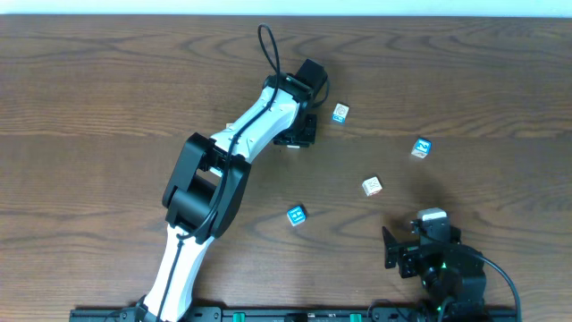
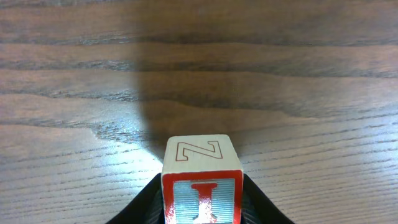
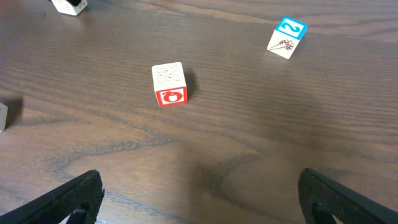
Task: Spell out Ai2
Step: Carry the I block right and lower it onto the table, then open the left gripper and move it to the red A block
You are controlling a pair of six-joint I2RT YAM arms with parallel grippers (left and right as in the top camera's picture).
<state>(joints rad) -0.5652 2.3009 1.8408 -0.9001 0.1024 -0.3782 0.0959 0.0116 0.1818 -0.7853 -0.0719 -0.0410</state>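
Observation:
My left gripper (image 1: 299, 131) is shut on a red-framed letter block (image 2: 201, 183) showing an "I" on the near face and an outlined "N" on top; the arm hides that block in the overhead view. My right gripper (image 1: 420, 243) is open and empty near the front right, its fingertips wide apart in its wrist view (image 3: 199, 193). A blue "2" block (image 1: 421, 148) lies at the right and also shows in the right wrist view (image 3: 286, 37). A red block (image 1: 372, 186) lies mid-right, and is seen from the right wrist (image 3: 168, 84). Blue-faced blocks sit near the left gripper (image 1: 340, 113) and at the centre (image 1: 297, 215).
The wooden table (image 1: 89, 107) carries only the scattered blocks. The left arm (image 1: 223, 170) stretches diagonally across the table's middle. A white block edge (image 3: 68, 5) shows at the top left of the right wrist view.

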